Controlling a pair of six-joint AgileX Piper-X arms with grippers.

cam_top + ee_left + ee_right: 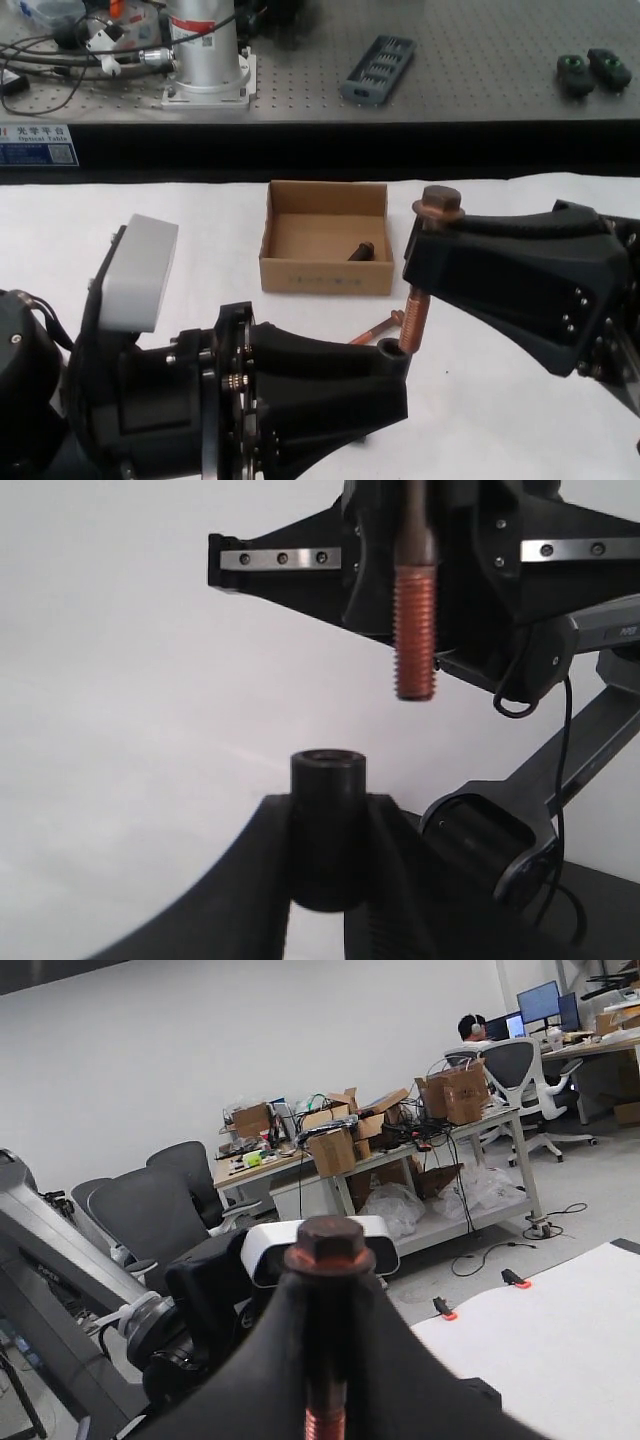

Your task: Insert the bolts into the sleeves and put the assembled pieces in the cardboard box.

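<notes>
- Copper-coloured threaded bolt [416, 300] with a hexagonal flanged head: held upright, head up, in front of the box's near right corner. Its threaded tip hangs just above the sleeve and is not touching it.
- Right gripper [422, 262]: fingers pressed against the bolt's shank below the head, pinching it. In the right wrist view the bolt head [329, 1244] stands above the two black fingers.
- Black cylindrical sleeve [327, 825]: upright, open bore facing up, with a clear gap below the bolt tip [413, 645].
- Left gripper [328, 865]: fingers closed on the sleeve's sides, pinching it above the white bench covering [500, 430].
- Brown cardboard box [325, 275]: open-topped, standing on the white covering beyond both grippers. One short dark piece [362, 250] lies on its floor toward the right wall; whether it is an assembled bolt and sleeve cannot be told.
- Second copper-coloured bolt [378, 329]: lying flat on the covering between the box and the left gripper.
</notes>
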